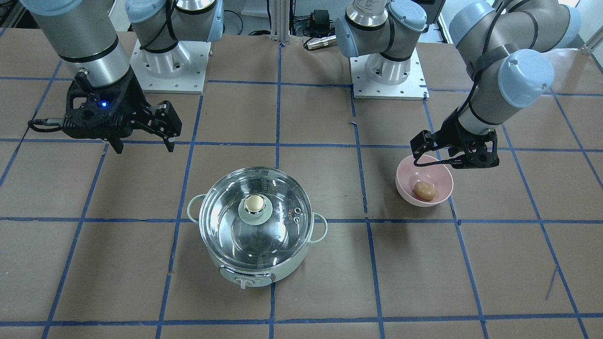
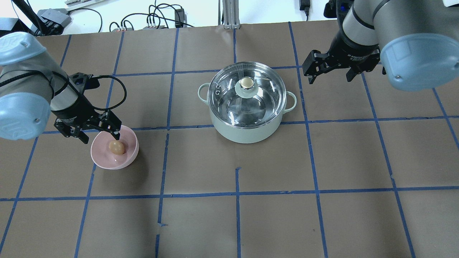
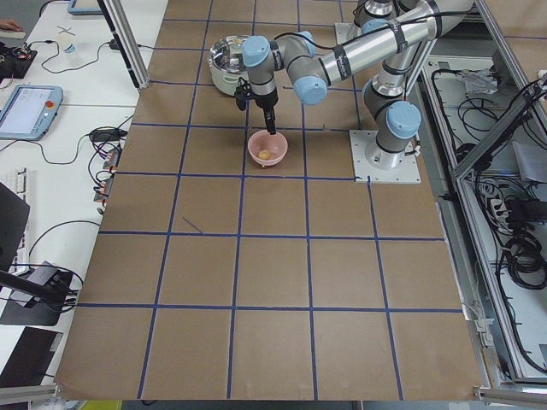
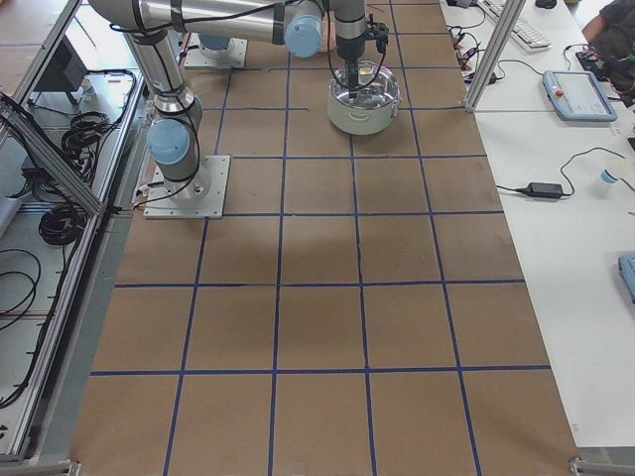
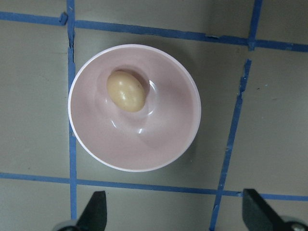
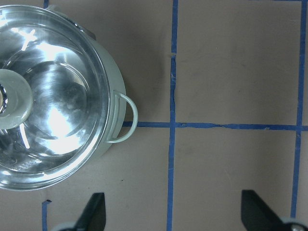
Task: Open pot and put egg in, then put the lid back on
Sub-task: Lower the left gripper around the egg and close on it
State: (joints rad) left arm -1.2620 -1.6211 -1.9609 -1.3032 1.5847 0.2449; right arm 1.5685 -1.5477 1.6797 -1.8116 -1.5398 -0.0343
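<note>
From overhead, the left gripper (image 2: 100, 138) is hanging wide open and empty over the pink bowl (image 2: 132, 153), at its 10 o'clock rim. The egg (image 2: 117, 147) is lying inside, at 8 o'clock from the pot (image 2: 247, 134). The lid (image 2: 260, 95) is covering the pot. The right gripper (image 2: 330, 79) is hovering spread and empty at the pot's 2 o'clock.

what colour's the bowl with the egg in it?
The bowl is pale pink, best seen in the left wrist view.

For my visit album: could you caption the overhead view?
Left gripper, open, hovers at the pink bowl holding the egg; right gripper, open, hangs beside the pot, lid on.
</note>
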